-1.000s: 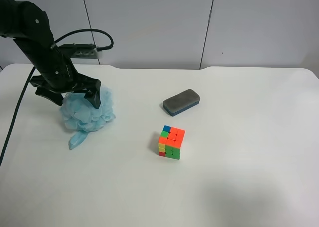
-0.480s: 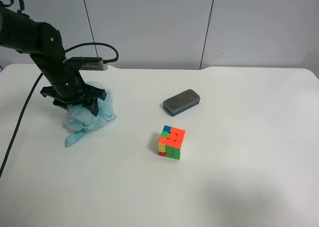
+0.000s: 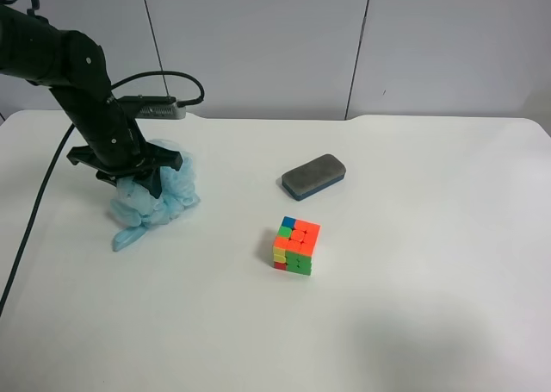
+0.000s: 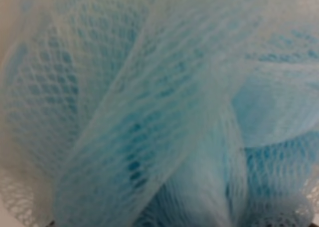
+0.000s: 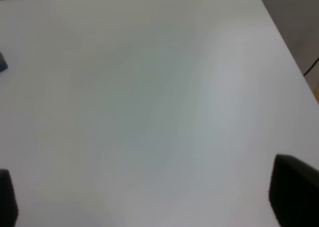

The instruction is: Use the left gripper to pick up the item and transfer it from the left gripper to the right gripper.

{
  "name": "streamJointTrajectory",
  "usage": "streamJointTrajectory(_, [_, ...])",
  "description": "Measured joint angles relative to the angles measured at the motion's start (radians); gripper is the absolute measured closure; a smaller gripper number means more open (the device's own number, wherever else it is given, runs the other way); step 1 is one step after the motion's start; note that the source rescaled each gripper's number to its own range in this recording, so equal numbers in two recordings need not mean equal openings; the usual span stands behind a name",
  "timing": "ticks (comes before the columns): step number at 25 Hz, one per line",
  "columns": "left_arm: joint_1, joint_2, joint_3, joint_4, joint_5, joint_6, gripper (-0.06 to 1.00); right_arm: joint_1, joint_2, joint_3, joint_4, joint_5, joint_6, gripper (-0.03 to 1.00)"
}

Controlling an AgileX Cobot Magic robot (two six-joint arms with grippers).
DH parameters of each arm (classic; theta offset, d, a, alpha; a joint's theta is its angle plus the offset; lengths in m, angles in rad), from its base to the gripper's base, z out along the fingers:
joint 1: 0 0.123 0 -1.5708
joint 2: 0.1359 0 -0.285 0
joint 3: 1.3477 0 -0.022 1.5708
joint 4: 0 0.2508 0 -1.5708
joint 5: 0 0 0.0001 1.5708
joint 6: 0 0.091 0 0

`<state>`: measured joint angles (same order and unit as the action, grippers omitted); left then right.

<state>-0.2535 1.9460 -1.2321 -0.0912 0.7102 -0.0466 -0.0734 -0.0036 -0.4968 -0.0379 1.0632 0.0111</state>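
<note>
The light-blue mesh bath pouf lies on the white table at the exterior high view's left, its short tail pointing toward the front. My left gripper, on the thick black arm with a silver-white block and a trailing cable, is pressed down into the top of the pouf with its fingers closed into the mesh. The left wrist view is filled with blue mesh. My right gripper shows only in the right wrist view, its two dark fingertips wide apart over bare table, holding nothing.
A grey-and-blue eraser block lies mid-table toward the back. A multicoloured puzzle cube sits in front of it. The table's right edge shows in the right wrist view. A grey wall stands behind the table.
My left gripper's jaws were spread wide over the pouf, then came down and closed into it. The pouf is squeezed narrower and its tail shifted slightly left.
</note>
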Motion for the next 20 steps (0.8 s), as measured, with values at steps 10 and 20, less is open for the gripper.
streamJointTrajectory(10, [0.000, -0.117, -0.054, -0.134, 0.133, 0.104, 0.85, 0.000, 0.000, 0.000, 0.000, 0.000, 0.000, -0.03])
streamJointTrajectory(20, [-0.051, -0.277, -0.054, -0.168, 0.195, 0.122, 0.88, 0.000, 0.000, 0.000, 0.000, 0.000, 0.000, -0.03])
